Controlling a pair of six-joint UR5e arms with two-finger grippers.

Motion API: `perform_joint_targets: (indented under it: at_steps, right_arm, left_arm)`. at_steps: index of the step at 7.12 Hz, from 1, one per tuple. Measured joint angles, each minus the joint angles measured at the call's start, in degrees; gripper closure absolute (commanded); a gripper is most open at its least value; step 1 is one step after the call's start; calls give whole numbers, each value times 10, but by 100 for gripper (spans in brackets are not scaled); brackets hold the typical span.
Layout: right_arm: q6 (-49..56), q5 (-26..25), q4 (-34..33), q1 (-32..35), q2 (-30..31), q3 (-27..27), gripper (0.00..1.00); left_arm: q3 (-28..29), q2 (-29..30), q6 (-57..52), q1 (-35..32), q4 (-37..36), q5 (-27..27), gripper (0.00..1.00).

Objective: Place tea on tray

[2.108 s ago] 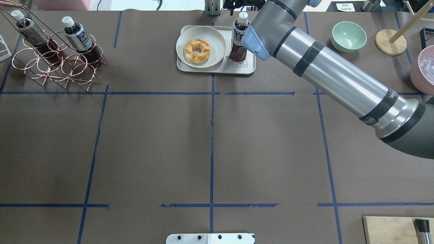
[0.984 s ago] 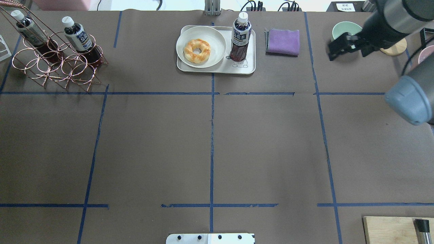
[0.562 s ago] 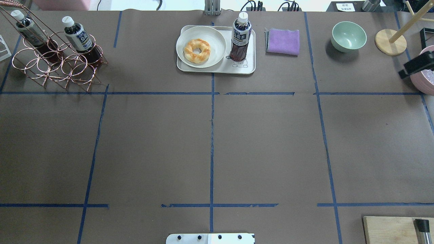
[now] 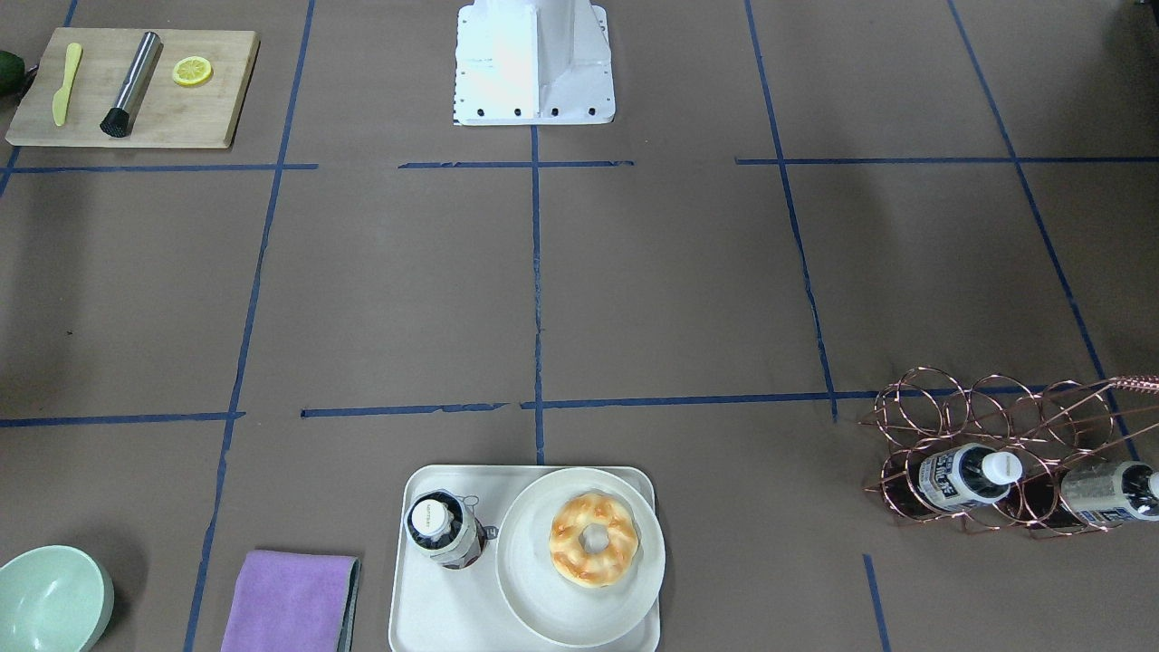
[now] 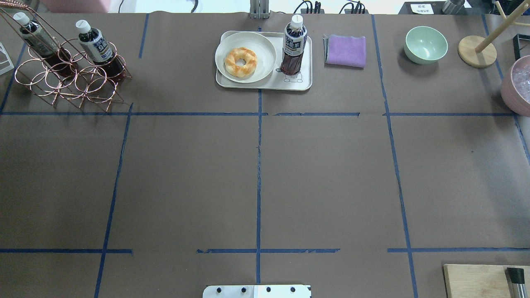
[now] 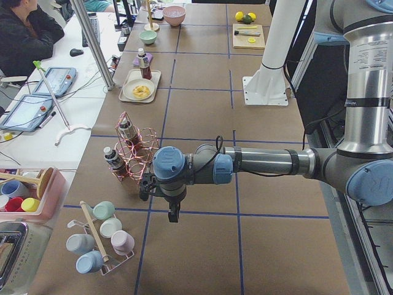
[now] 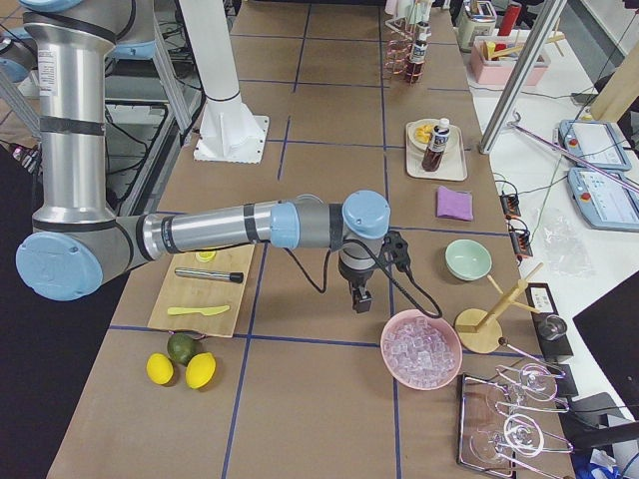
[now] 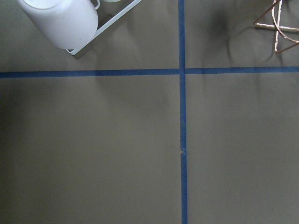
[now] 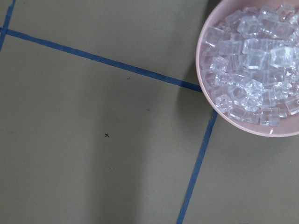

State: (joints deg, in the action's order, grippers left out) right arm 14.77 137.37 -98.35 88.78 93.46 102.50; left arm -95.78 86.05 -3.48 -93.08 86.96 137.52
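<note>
The tea (image 5: 293, 49) stands upright on the right part of the cream tray (image 5: 305, 81), over the cartoon drawing, with nothing gripping it. From the front, the tea (image 4: 441, 530) stands on the tray (image 4: 435, 607) beside the plate. My left gripper (image 6: 174, 216) shows only in the exterior left view, hanging over the table near the copper rack, far from the tray; it is open. My right gripper (image 7: 357, 297) shows only in the exterior right view, pointing down beside the pink ice bowl; it is also open.
A round plate with a doughnut (image 5: 241, 61) fills the tray's left part. A copper rack (image 5: 66, 70) holds two more bottles at far left. A purple cloth (image 5: 345, 50), green bowl (image 5: 425, 43), pink ice bowl (image 9: 252, 65) and cutting board (image 4: 136, 86) lie around.
My right arm drew back from the tray, swung to the right and left the overhead view. The tea stayed standing on the tray.
</note>
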Motion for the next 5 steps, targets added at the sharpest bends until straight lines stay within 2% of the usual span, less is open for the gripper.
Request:
perform_joint_targets:
  at_steps: [3, 5]
  right_arm:
    - [-1, -1, 1, 21, 8, -53, 0]
    - [-4, 1, 1, 46, 18, -65, 0]
  left_arm:
    - [-2, 0, 2, 0, 0, 7, 0]
    - [-3, 0, 1, 0, 1, 7, 0]
